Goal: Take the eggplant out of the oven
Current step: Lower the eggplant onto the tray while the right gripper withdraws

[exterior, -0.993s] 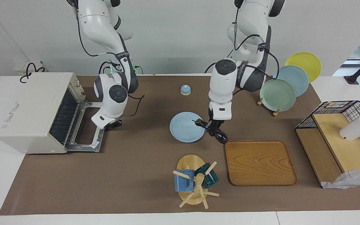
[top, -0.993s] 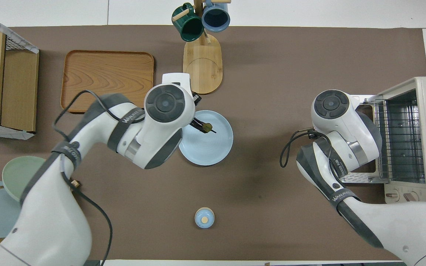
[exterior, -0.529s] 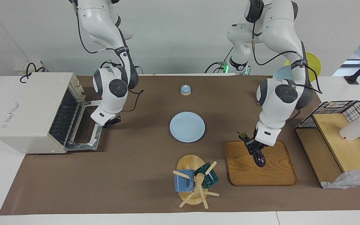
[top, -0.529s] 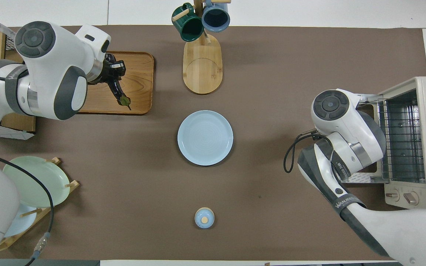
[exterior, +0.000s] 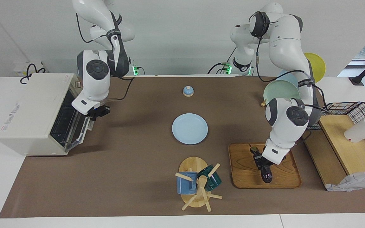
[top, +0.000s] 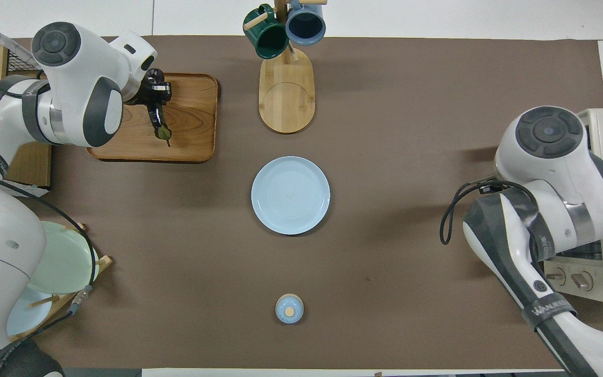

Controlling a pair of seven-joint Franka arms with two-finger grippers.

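The eggplant is over the tray, well apart from the oven.

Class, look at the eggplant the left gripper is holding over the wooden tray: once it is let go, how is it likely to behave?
The eggplant looks slim, rounded and slightly curved, so it may roll or rock on the flat wooden tray. Its glossy skin suggests it could slip in the left gripper. It keeps its shape while held by one section, so it is probably stiff.

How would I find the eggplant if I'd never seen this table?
Find the flat wooden tray at the left arm's end of the table, beside the mug stand. The left gripper holds the eggplant over it. It is the only long, shiny, dark purple thing there.
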